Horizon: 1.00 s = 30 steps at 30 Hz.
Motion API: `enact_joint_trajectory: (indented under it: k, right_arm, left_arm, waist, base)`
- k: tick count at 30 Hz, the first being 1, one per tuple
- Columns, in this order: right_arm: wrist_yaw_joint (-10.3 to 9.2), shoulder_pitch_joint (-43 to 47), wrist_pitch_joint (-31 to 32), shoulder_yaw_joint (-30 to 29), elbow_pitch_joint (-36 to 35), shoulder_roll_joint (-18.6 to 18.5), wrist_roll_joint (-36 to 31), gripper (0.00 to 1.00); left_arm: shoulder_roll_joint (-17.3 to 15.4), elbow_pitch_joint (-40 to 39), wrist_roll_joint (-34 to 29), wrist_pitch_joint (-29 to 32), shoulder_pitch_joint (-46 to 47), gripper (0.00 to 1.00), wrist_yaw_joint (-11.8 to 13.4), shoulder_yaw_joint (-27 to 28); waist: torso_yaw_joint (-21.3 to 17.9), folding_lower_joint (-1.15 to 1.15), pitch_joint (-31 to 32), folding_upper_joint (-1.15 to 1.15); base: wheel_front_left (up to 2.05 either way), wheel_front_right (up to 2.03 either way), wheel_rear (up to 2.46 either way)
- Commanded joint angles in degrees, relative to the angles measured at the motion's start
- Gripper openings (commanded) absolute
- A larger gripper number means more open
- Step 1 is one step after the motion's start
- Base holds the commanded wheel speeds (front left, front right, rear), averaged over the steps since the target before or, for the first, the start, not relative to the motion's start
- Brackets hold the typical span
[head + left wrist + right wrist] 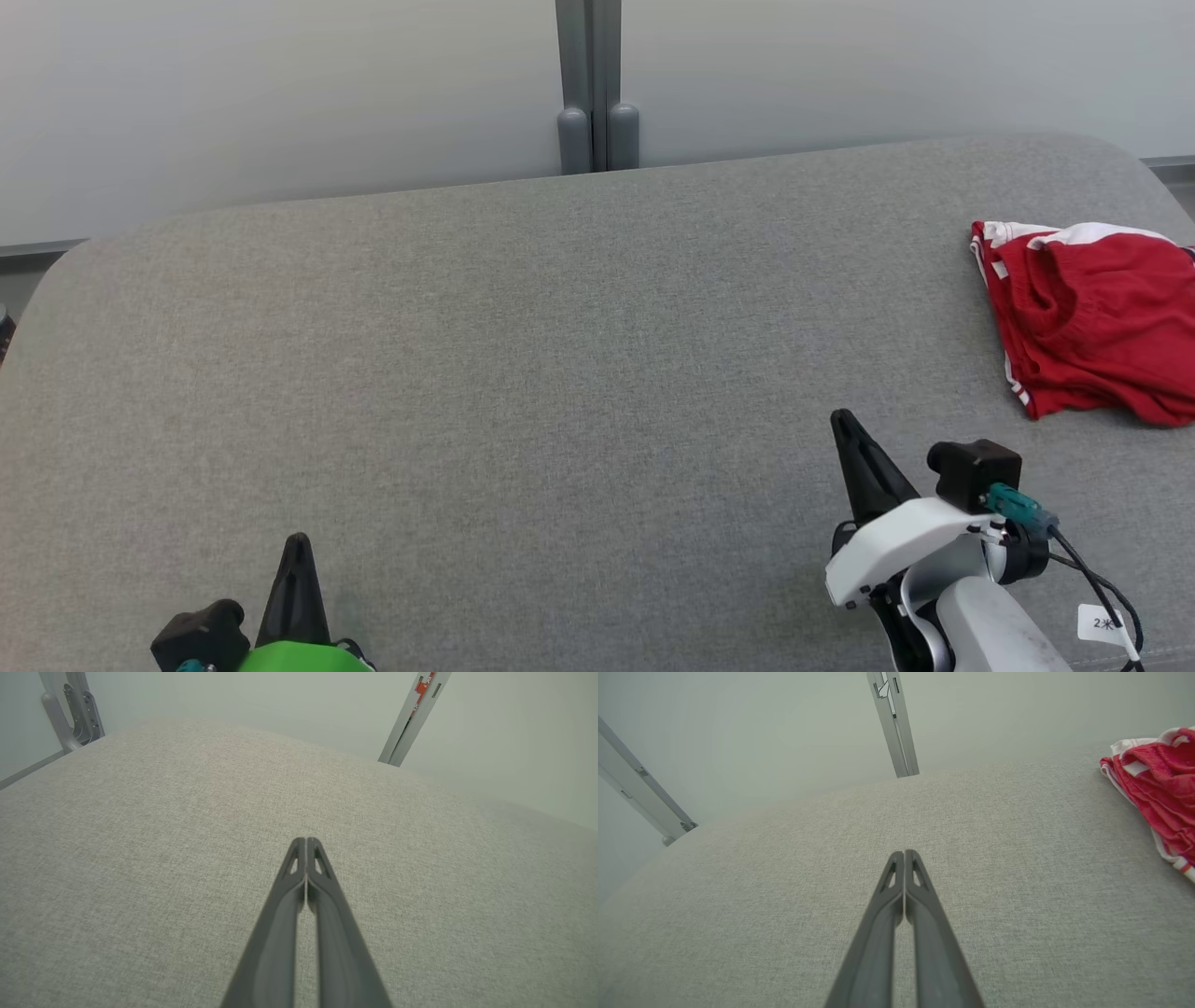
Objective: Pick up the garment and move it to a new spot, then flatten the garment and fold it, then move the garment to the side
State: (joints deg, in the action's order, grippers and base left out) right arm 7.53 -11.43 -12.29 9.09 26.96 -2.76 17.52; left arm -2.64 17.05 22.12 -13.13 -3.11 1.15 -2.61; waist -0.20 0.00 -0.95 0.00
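Fingers (875,942) together; folded red garment (1092,317), white trim.

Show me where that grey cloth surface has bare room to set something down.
The grey fabric surface is bare from its left edge to the folded red-and-white garment at far right, beyond the left gripper and right gripper. Crowded only there.

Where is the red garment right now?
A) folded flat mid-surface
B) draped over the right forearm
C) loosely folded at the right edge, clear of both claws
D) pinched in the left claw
C: the red garment lies loosely folded at the right edge of the grey surface, apart from the shut right claw.
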Motion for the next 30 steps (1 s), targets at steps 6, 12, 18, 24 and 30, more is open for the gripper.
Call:
enact_joint_trajectory:
  k: [6, 12, 18, 24, 30]
  right_arm:
    - [-0.01, -0.39, 1.8, -1.8, -2.38, -0.07, 7.84, 0.0]
    - [-0.01, 0.11, 3.23, -2.96, -3.36, -0.08, 13.55, 0.0]
    - [-0.01, 0.57, 4.58, -4.08, -4.24, -0.09, 18.86, 0.0]
    - [-0.02, 0.92, 5.85, -5.11, -5.06, -0.09, 23.87, 0.0]
    - [-0.02, 1.33, 7.04, -6.08, -5.81, -0.1, 28.5, 0.0]
  left_arm:
    - [-0.18, -1.09, 7.39, 1.84, 1.72, 0.0, -1.01, 1.13]
    - [-0.19, -1.37, 12.77, 3.29, 2.39, 0.0, -1.68, 1.77]
    - [-0.21, -1.58, 17.75, 4.68, 3.02, 0.0, -2.29, 2.38]
    - [-0.22, -1.74, 22.46, 6.03, 3.65, 0.0, -2.87, 2.98]
    - [-0.23, -1.87, 26.83, 7.25, 4.21, 0.0, -3.41, 3.57]
  waist:
    - [0.01, 0.0, 0.05, 0.0]
    - [0.02, 0.0, 0.08, 0.0]
    - [0.03, 0.0, 0.12, 0.0]
    - [0.04, 0.0, 0.16, 0.0]
    - [0.05, 0.0, 0.2, 0.0]
  base:
    - [0.0, 0.0, 0.0]
    - [0.0, 0.0, 0.0]
    - [0.0, 0.0, 0.0]
    - [0.0, 0.0, 0.0]
    - [0.0, 0.0, 0.0]
